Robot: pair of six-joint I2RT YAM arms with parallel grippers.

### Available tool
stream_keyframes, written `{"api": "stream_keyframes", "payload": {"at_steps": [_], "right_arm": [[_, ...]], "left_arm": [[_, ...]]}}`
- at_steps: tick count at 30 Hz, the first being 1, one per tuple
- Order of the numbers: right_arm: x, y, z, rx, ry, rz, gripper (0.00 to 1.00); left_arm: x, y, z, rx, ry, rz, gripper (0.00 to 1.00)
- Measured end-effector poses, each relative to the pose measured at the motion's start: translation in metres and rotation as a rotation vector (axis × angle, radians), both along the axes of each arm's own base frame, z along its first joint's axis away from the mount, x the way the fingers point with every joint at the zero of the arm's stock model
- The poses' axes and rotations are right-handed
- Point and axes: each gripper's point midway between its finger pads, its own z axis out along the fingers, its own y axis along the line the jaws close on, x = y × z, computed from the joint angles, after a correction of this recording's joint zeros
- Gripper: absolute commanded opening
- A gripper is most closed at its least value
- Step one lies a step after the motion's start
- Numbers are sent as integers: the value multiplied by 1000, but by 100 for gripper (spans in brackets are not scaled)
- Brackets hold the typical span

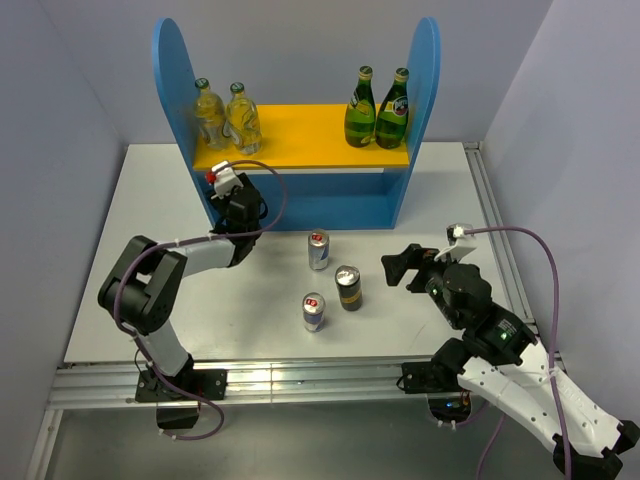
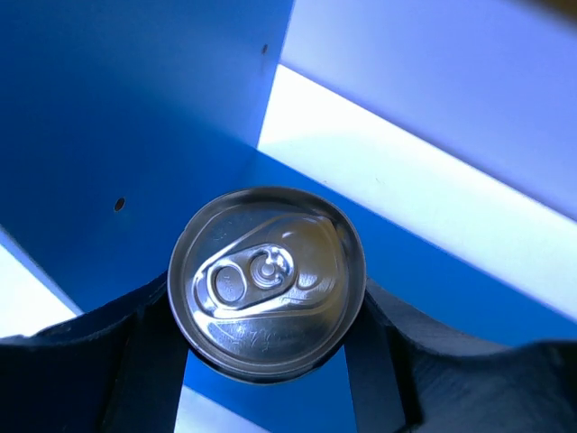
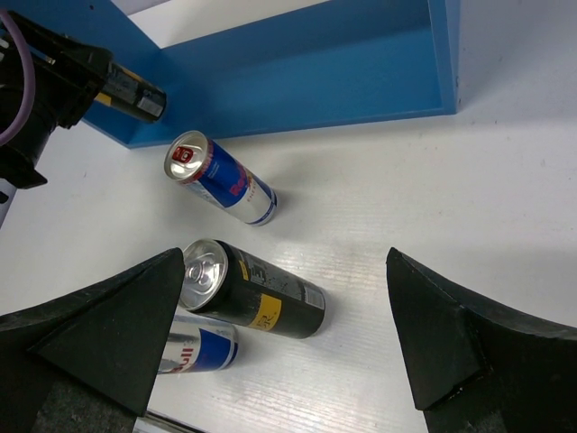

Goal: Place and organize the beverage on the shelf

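Dark can (image 2: 267, 284) clamped upright in left gripper (image 2: 267, 347), lid up, long axis vertical, blue shelf (image 2: 135, 108) directly ahead. Right gripper (image 3: 281, 271) open, three other cans (image 3: 252, 293) standing ahead.

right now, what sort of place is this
Most likely a robotics lab test cell, not a shop. Plain walls box in a white table on aluminium rails, a left arm and a right arm are bolted at its near edge, and the blue shelf looks like a small mock-up.
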Motion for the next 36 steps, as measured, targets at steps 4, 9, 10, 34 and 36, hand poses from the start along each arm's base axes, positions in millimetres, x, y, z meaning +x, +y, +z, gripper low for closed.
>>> {"api": "stream_keyframes", "payload": {"at_steps": [4,9,10,34,36], "right_arm": [[0,0,1,2,-2,1,100],[-1,0,1,4,-5,1,100],[-1,0,1,4,-4,1,100],[-2,-1,3,11,-12,3,100],[-2,-1,4,14,-16,3,100]], "left_arm": [[2,0,1,-24,-6,74,29],[2,1,0,-54,-12,157,48],[3,2,0,-59,-14,173,49],[-13,10,-8,-26,23,276,0],[-13,8,-7,-28,22,253,0]]}}
